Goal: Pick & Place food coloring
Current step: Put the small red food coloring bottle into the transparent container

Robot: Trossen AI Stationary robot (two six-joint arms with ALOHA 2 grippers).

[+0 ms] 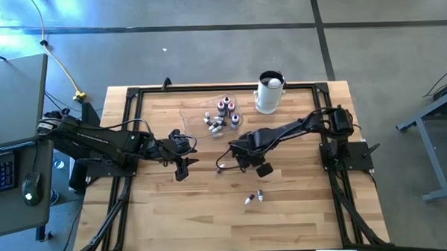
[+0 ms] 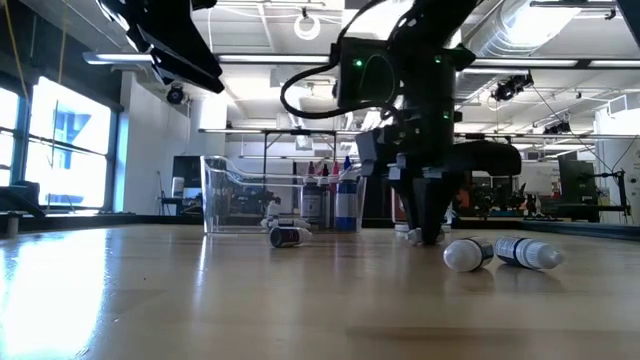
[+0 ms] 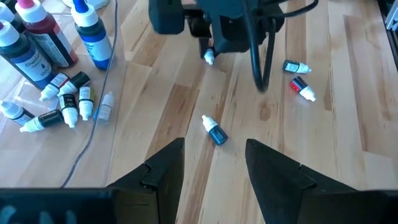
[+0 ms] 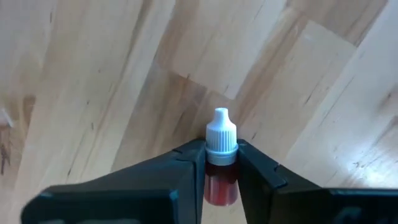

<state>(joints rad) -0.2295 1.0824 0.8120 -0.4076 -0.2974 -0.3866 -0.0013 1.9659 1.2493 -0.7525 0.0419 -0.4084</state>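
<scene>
Left gripper (image 1: pixel 182 170) hovers left of table centre, jaws part open, nothing between them; a blue food coloring bottle (image 3: pixel 214 132) lies flat on the wood just ahead of its fingertips.

Right gripper (image 4: pixel 221 171) is at mid-table, low to the wood, jaws pinched on a small red bottle (image 4: pixel 221 163) (white cap sticking out past the fingertips).

Remaining bottles cluster (image 1: pixel 222 116) sits toward the far edge inside a clear tray (image 2: pixel 240 195), beside the white container (image 1: pixel 269 92). Two loose bottles (image 1: pixel 254 197) lie on the near side of the right gripper.

Table (image 1: pixel 301 212): near half is mostly bare wood, black frame rails along both sides.
</scene>
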